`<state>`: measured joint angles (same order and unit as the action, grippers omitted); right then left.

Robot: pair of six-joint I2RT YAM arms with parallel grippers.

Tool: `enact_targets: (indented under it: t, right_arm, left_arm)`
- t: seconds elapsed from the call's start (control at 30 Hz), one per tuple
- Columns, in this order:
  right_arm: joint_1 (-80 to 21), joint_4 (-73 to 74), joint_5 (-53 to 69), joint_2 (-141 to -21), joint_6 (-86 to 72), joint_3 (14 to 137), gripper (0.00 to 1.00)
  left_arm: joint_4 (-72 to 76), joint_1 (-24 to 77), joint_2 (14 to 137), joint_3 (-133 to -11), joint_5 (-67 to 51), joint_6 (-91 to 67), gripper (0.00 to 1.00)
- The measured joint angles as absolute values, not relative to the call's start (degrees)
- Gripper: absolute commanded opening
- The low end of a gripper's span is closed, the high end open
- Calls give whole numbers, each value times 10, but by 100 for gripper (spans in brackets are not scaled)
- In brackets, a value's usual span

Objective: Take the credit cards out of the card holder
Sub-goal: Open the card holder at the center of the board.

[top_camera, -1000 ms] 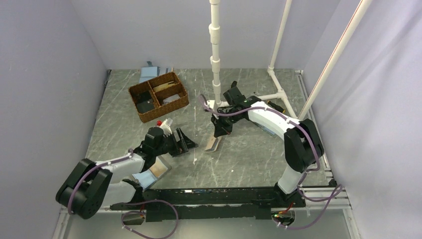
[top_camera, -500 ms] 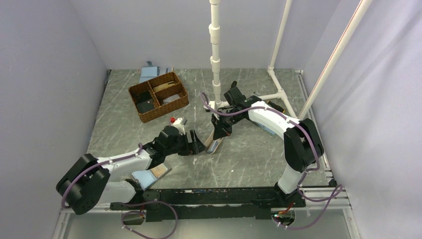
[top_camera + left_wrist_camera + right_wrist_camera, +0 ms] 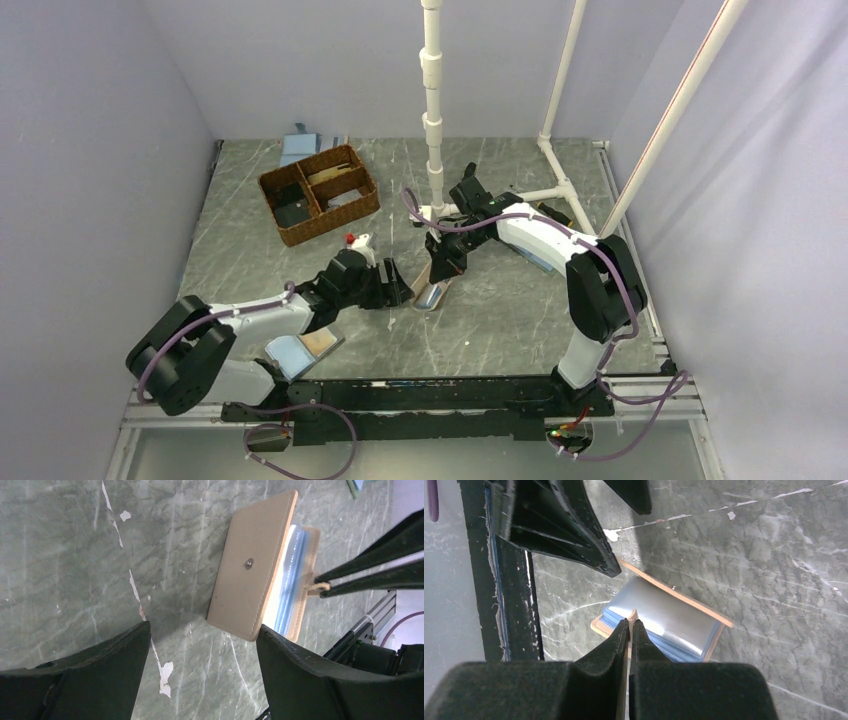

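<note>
Nearest the bases, a spare blue-and-brown folder (image 3: 318,343) lies flat on the table (image 3: 520,320) beside the left arm, not involved. The main change is further out. The left gripper (image 3: 395,283) has swung from beside its own arm across toward centre and now sits just beside the card holder (image 3: 250,567), jaws wide and nothing between them. In the left wrist view its fingers frame the holder's near corner with one tip against it. The holder has also come down. A second ago it hung tilted off the table, and now its lower edge looks to rest on the marble, partly open. The tan outer panel with its snap stud faces the left arm, and the light-blue sleeves show behind it. The right gripper (image 3: 630,622) stays shut on a small tan tab at the holder's edge, in the same pinch as before. No card is out yet, and I cannot tell how many sit in the sleeves. My read is that this is a handover or brace setup: right holds the flap open and left is lined up to grab the other panel or a card edge. The risk is that the thin tab slips when left pushes in. Further back, the wicker basket (image 3: 335,226) is untouched.
</note>
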<state>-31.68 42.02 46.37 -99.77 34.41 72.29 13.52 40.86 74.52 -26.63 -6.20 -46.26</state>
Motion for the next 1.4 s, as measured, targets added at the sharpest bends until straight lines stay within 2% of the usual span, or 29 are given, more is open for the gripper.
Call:
enact_targets:
  t: [0.1,0.13,0.23,0.3,0.47,0.6,0.77,0.97,1.17,1.3,1.4]
  right_arm:
    - [-316,420,463,-998,344,723,0]
    - [-316,420,463,-998,344,723,0]
    - [-314,422,458,-998,345,723,0]
    - [-312,423,453,-998,346,723,0]
    - [-307,425,428,-998,351,723,0]
    - [-305,425,396,-1004,354,723,0]
    - [-309,434,350,-1048,355,723,0]
    - [-319,439,302,-1086,354,723,0]
    - [-319,441,289,-1086,351,726,16]
    - [-318,441,284,-1086,350,727,22]
    - [-314,441,281,-1086,349,727,24]
  left_arm:
    - [136,409,774,-280,-62,-460,70]
    - [136,409,785,-287,-61,-459,60]
    - [135,409,813,-309,-57,-454,22]
    - [130,408,827,-321,-51,-451,1]
    - [126,408,828,-318,-35,-468,0]
    - [153,408,791,-253,-27,-520,0]
    - [190,408,759,-184,-22,-585,0]
    - [202,409,740,-171,-16,-615,0]
    - [213,409,749,-172,-21,-618,7]
    - [216,408,764,-173,-24,-617,16]
    - [213,409,766,-177,-32,-616,18]
